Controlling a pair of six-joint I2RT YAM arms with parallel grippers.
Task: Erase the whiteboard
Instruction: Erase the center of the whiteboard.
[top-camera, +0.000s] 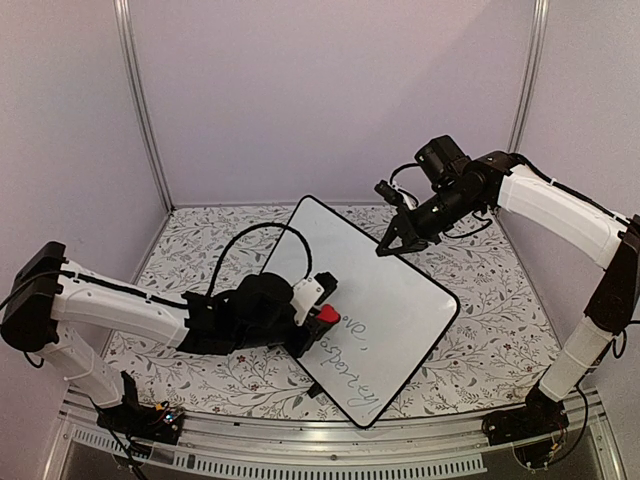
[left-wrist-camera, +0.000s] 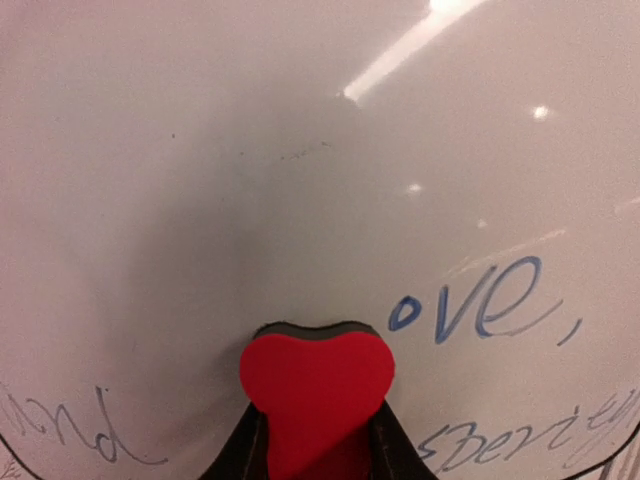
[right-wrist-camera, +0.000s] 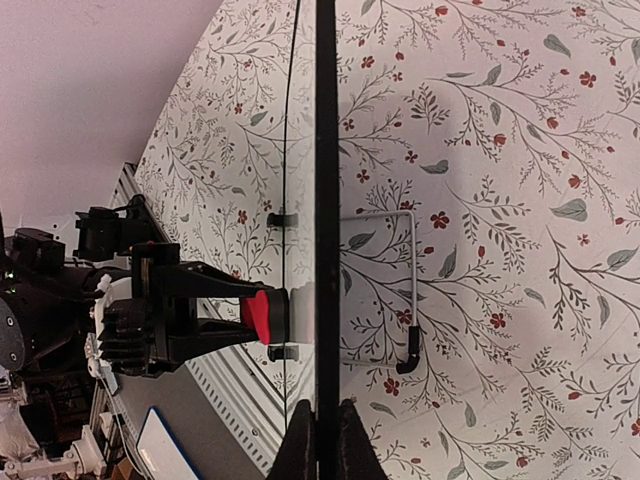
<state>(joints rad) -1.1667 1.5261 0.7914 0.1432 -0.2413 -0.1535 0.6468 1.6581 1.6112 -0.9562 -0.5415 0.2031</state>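
Standing tilted at frame centre, the white black-rimmed rectangular whiteboard (top-camera: 395, 300) is clamped at its upper edge by the right gripper (top-camera: 389, 245); a red heart-shaped eraser (left-wrist-camera: 316, 380) is pinched against it by the left gripper (top-camera: 320, 318).

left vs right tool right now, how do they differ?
Left tool is shut on a red eraser; right tool is shut on the whiteboard rim. Left presses the board's face beside the writing; right pinches its far edge. Shared: both shut, both on the board.
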